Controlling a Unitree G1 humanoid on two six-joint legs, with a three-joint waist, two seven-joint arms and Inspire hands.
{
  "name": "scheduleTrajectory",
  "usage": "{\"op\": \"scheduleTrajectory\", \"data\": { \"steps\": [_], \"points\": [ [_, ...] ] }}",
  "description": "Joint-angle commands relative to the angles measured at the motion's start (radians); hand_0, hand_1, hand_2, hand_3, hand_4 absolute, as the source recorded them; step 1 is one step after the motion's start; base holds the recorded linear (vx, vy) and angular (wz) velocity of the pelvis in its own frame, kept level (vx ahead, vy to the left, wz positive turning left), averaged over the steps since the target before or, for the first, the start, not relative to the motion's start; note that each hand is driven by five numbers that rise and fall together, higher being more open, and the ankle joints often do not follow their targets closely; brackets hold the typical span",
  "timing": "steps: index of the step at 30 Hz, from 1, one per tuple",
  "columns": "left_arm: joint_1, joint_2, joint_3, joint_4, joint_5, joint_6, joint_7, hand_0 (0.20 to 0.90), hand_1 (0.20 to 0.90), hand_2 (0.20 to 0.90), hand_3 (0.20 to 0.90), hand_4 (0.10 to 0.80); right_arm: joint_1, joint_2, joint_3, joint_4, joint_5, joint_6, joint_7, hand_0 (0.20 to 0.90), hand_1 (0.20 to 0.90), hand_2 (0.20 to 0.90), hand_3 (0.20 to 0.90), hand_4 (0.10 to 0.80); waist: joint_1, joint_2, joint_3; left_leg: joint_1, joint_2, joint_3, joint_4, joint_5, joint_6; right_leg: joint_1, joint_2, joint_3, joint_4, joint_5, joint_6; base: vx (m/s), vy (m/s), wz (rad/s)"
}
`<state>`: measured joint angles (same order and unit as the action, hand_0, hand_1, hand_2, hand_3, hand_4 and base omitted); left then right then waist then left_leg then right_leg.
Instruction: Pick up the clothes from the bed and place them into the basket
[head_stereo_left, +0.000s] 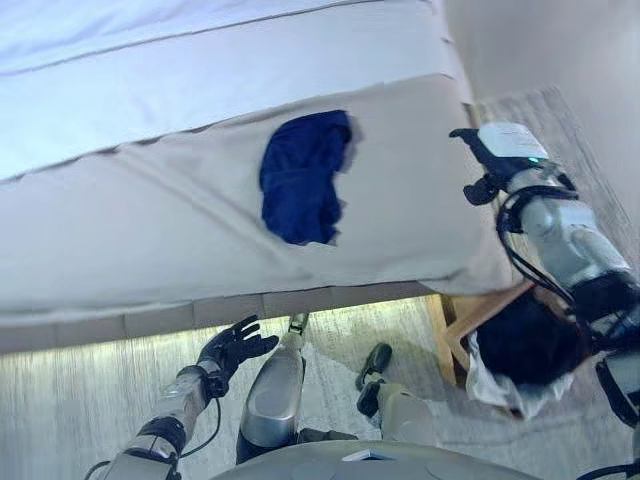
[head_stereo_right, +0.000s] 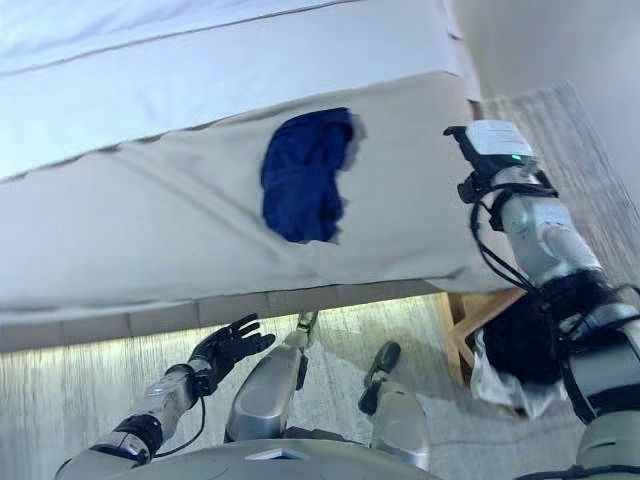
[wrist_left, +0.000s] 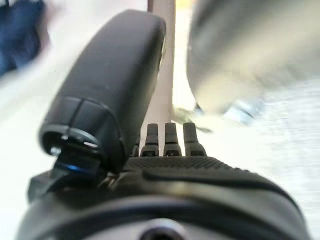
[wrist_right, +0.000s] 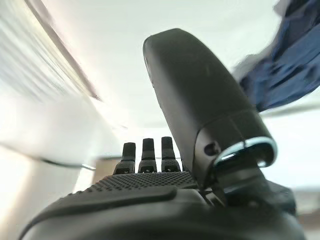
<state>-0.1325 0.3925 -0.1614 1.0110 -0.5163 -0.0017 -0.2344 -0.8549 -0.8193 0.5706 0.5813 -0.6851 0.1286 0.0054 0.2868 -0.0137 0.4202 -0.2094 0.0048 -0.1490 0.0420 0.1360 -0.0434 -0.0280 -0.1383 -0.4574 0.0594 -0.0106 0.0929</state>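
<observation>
While a crumpled navy garment (head_stereo_left: 303, 178) lies on the beige bedcover (head_stereo_left: 150, 230), both the left hand (head_stereo_left: 234, 345) and the right hand (wrist_right: 165, 165) hang with fingers spread, holding nothing

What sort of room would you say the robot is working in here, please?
Most likely a bedroom. A wide bed with pale sheets fills the view, a dark blue garment lies on it, and a wooden-framed laundry basket holding dark clothes stands on the floor beside it.
</observation>
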Motion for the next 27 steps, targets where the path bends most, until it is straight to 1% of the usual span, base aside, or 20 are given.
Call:
{"op": "scheduleTrajectory", "data": {
  "steps": [1, 2, 3, 6, 8, 10, 16, 18, 20, 22, 23, 24, 26, 27],
  "points": [
    [0.025, 0.086, -0.014, -0.032, -0.055, 0.0, 0.012, 0.9, 0.9, 0.9, 0.9, 0.8, -0.21, 0.02, 0.087, 0.083, -0.159, 0.104, -0.004, 0.9, 0.9, 0.9, 0.9, 0.8, 0.075, -0.069, 0.006, -0.028, -0.046, 0.063, 0.095, -0.181, 0.066, -0.051, -0.007, 0.003, 0.124, -0.051, -0.033, 0.053, 0.04, 0.55],
    [0.024, 0.09, -0.011, -0.037, -0.06, 0.001, 0.013, 0.9, 0.9, 0.9, 0.9, 0.8, -0.231, 0.026, 0.109, 0.109, -0.168, 0.118, 0.004, 0.9, 0.9, 0.9, 0.9, 0.8, 0.087, -0.07, 0.01, -0.033, -0.047, 0.057, 0.091, -0.178, 0.067, -0.052, -0.011, -0.007, 0.127, -0.049, -0.032, 0.059, 0.009, 0.49],
    [0.021, 0.103, -0.007, -0.048, -0.058, 0.004, 0.01, 0.9, 0.9, 0.9, 0.9, 0.8, -0.271, 0.036, 0.151, 0.163, -0.182, 0.155, 0.027, 0.9, 0.9, 0.9, 0.9, 0.8, 0.117, -0.074, 0.022, -0.049, -0.049, 0.043, 0.085, -0.17, 0.066, -0.052, -0.017, -0.028, 0.131, -0.045, -0.028, 0.039, -0.017, 0.48],
    [0.019, 0.112, -0.002, -0.065, -0.059, 0.004, 0.004, 0.9, 0.9, 0.9, 0.9, 0.8, -0.324, 0.054, 0.186, 0.232, -0.185, 0.207, 0.042, 0.9, 0.9, 0.9, 0.9, 0.8, 0.154, -0.074, 0.043, -0.076, -0.05, 0.028, 0.071, -0.153, 0.064, -0.058, -0.024, -0.06, 0.138, -0.045, -0.024, 0.017, 0.008, 0.55],
    [0.031, 0.102, 0.005, -0.06, -0.06, -0.013, -0.016, 0.9, 0.9, 0.9, 0.9, 0.8, -0.345, 0.079, 0.182, 0.3, -0.18, 0.226, 0.038, 0.9, 0.9, 0.9, 0.9, 0.8, 0.185, -0.067, 0.054, -0.097, -0.053, 0.017, 0.054, -0.132, 0.061, -0.062, -0.034, -0.091, 0.148, -0.047, -0.02, 0.032, 0.076, 0.43],
    [0.038, 0.094, 0.008, -0.057, -0.066, -0.022, -0.025, 0.9, 0.9, 0.9, 0.9, 0.8, -0.356, 0.086, 0.184, 0.342, -0.174, 0.237, 0.051, 0.9, 0.9, 0.9, 0.9, 0.8, 0.203, -0.064, 0.062, -0.112, -0.056, 0.009, 0.05, -0.124, 0.06, -0.065, -0.043, -0.109, 0.156, -0.049, -0.017, 0.044, 0.063, 0.23],
    [0.047, 0.076, 0.011, -0.062, -0.086, -0.063, -0.061, 0.9, 0.9, 0.9, 0.9, 0.8, -0.356, 0.128, 0.174, 0.522, -0.157, 0.269, 0.097, 0.9, 0.9, 0.9, 0.9, 0.8, 0.25, -0.053, 0.099, -0.175, -0.062, -0.018, 0.079, -0.117, 0.066, -0.102, -0.071, -0.151, 0.224, -0.068, -0.016, 0.027, 0.02, 0.27],
    [0.046, 0.074, -0.004, -0.074, -0.099, -0.08, -0.075, 0.9, 0.9, 0.9, 0.9, 0.8, -0.356, 0.146, 0.156, 0.574, -0.143, 0.271, 0.065, 0.9, 0.9, 0.9, 0.9, 0.8, 0.26, -0.045, 0.1, -0.208, -0.066, -0.033, 0.09, -0.113, 0.068, -0.13, -0.076, -0.163, 0.25, -0.07, -0.013, 0.024, -0.001, 0.16],
    [0.049, 0.069, -0.012, -0.09, -0.11, -0.089, -0.085, 0.9, 0.9, 0.9, 0.9, 0.8, -0.359, 0.157, 0.145, 0.589, -0.143, 0.282, 0.063, 0.9, 0.9, 0.9, 0.9, 0.8, 0.267, -0.038, 0.1, -0.236, -0.068, -0.043, 0.1, -0.11, 0.069, -0.15, -0.077, -0.169, 0.268, -0.078, -0.014, 0.015, 0.01, 0.13],
    [0.051, 0.063, -0.023, -0.11, -0.121, -0.103, -0.099, 0.9, 0.9, 0.9, 0.9, 0.8, -0.363, 0.172, 0.131, 0.609, -0.132, 0.291, 0.027, 0.9, 0.9, 0.9, 0.9, 0.8, 0.274, -0.027, 0.1, -0.273, -0.075, -0.057, 0.116, -0.106, 0.071, -0.184, -0.083, -0.175, 0.303, -0.086, -0.014, 0.009, 0.012, 0.03],
    [0.052, 0.06, -0.031, -0.12, -0.123, -0.11, -0.104, 0.9, 0.9, 0.9, 0.9, 0.8, -0.368, 0.178, 0.124, 0.617, -0.109, 0.296, 0.004, 0.9, 0.9, 0.9, 0.9, 0.8, 0.277, -0.021, 0.1, -0.29, -0.079, -0.063, 0.123, -0.104, 0.071, -0.198, -0.085, -0.176, 0.315, -0.089, -0.013, 0.009, 0.019, 0.08],
    [0.058, 0.057, -0.044, -0.136, -0.135, -0.123, -0.117, 0.9, 0.9, 0.9, 0.9, 0.8, -0.378, 0.188, 0.108, 0.615, -0.06, 0.277, -0.058, 0.9, 0.9, 0.9, 0.9, 0.8, 0.28, -0.008, 0.1, -0.32, -0.085, -0.072, 0.131, -0.098, 0.073, -0.23, -0.088, -0.18, 0.336, -0.092, -0.01, 0.001, 0.016, 0.08],
    [0.063, 0.053, -0.057, -0.147, -0.144, -0.131, -0.125, 0.9, 0.9, 0.9, 0.9, 0.8, -0.394, 0.198, 0.101, 0.601, 0.008, 0.273, -0.111, 0.9, 0.9, 0.9, 0.9, 0.8, 0.281, 0.002, 0.1, -0.349, -0.088, -0.078, 0.143, -0.095, 0.073, -0.265, -0.092, -0.181, 0.354, -0.097, -0.008, -0.027, 0.024, 0.1],
    [0.069, 0.048, -0.061, -0.15, -0.141, -0.136, -0.126, 0.9, 0.9, 0.9, 0.9, 0.8, -0.397, 0.206, 0.091, 0.592, 0.061, 0.254, -0.137, 0.9, 0.9, 0.9, 0.9, 0.8, 0.28, 0.006, 0.1, -0.363, -0.088, -0.08, 0.15, -0.096, 0.072, -0.282, -0.093, -0.18, 0.361, -0.102, -0.008, -0.026, 0.03, 0.05]
  ]
}}
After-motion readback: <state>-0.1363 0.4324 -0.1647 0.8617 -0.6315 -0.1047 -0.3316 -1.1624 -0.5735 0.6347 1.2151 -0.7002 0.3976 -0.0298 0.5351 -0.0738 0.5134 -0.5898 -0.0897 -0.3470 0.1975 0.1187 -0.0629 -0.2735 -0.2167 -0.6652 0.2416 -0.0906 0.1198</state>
